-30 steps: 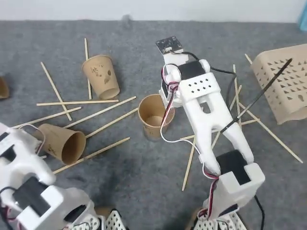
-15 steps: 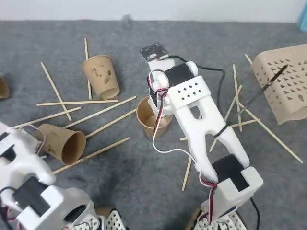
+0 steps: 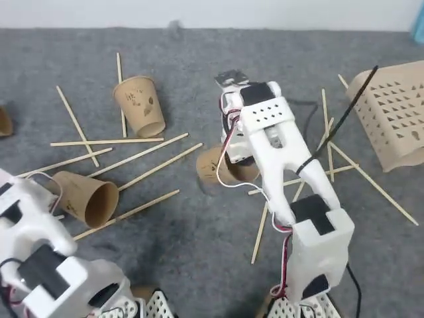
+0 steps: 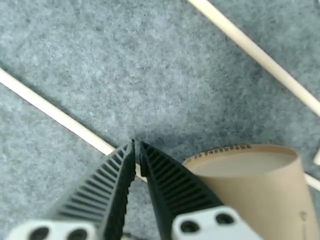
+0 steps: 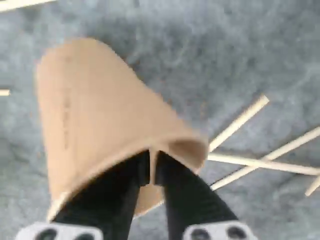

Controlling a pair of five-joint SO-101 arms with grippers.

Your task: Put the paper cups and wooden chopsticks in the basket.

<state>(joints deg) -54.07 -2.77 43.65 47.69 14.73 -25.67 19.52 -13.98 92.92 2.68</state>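
Paper cup now tipped sideways in right claw, no longer upright

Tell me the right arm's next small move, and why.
Probably let go of the cup and shift left, away from the basket. The right gripper is shut on the cup's rim and the cup lies tilted on the table, while the basket sits farther right, past scattered chopsticks.
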